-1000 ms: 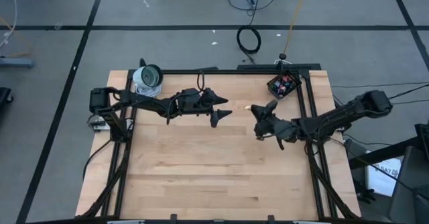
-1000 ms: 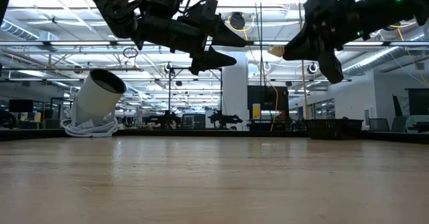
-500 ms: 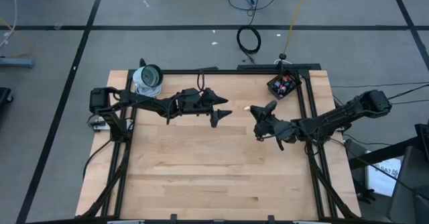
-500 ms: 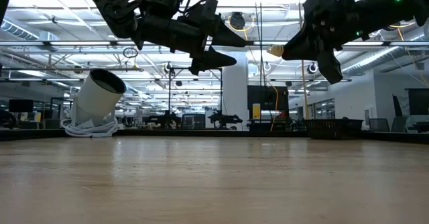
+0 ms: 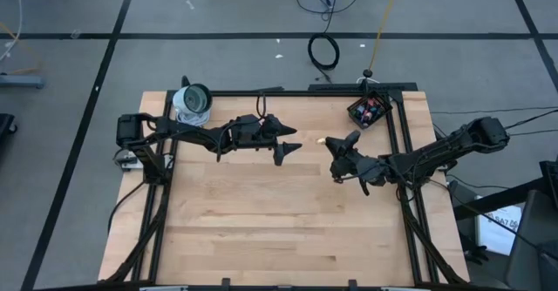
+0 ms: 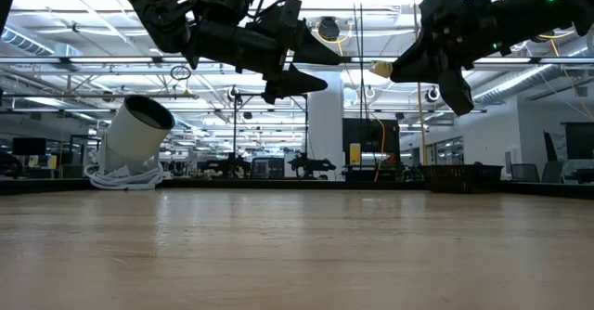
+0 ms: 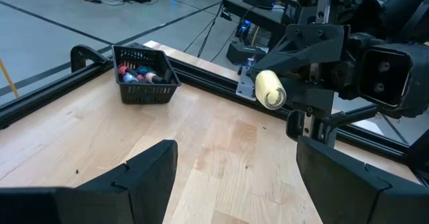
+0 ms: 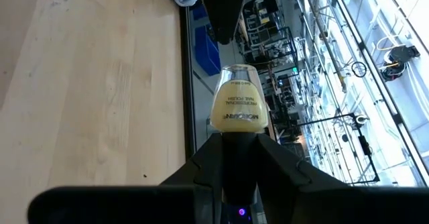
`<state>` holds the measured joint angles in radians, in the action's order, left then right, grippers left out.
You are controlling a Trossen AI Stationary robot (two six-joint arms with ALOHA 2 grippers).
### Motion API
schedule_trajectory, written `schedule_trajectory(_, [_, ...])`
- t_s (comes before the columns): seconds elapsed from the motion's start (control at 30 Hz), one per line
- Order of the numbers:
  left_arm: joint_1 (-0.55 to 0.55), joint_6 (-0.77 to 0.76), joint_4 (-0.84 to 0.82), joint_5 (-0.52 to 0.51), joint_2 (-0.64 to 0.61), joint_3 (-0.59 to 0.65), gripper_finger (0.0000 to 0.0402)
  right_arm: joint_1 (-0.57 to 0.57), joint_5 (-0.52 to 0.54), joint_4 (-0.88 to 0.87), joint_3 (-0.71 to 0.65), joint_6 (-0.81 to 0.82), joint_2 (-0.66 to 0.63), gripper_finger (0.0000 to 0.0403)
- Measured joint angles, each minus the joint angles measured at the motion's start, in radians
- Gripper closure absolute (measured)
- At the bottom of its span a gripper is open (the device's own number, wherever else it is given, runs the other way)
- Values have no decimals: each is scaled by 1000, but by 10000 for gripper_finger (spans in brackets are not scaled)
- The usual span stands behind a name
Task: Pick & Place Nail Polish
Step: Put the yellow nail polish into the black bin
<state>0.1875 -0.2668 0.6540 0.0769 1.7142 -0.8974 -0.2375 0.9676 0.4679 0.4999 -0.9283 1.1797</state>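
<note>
Currently, item by item, one view after another.

High view: I am holding my right pincer (image 5: 334, 143) above the bare wood of the counter (image 5: 261, 221), right of its middle, and it is gripping a pale beige nail polish bottle (image 5: 323, 139) that is sticking out toward my other arm. My left pincer (image 5: 292, 140) is hanging opposite, near the bottle but apart from it, its fingers spread wide and carrying nothing. A black basket (image 5: 368, 110) is sitting at the far right corner of the counter with several more coloured bottles lying in it. A white cylinder (image 5: 193, 102) is lying at the far left corner.

Low view: both pincers are hovering well clear of the counter surface. The beige bottle (image 6: 380, 69) is pointing sideways from my right pincer (image 6: 397, 69) toward my left pincer (image 6: 320, 69). The white cylinder (image 6: 136, 131) is resting tilted on a coil of white cable (image 6: 121, 175).

Left wrist view: I am looking past my two parted fingers at the beige bottle (image 7: 270, 90), clamped in the right pincer (image 7: 288, 90). The basket (image 7: 145, 83) is standing beyond, beside the black frame rail (image 7: 201, 80).

Right wrist view: my fingers are closing around the dark cap end of the bottle (image 8: 239, 104), its label showing.
</note>
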Motion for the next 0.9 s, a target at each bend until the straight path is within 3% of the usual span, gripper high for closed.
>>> schedule_trajectory(0.5, [0,0,0,0,0,0,107,1,-1,1,0,32,0,349])
schedule_trajectory(0.7, [0,0,0,0,0,0,107,70,3,64,-1,306,-19,349])
schedule_trajectory(0.9, [0,0,0,0,0,0,107,248,-9,-170,-1,596,-74,349])
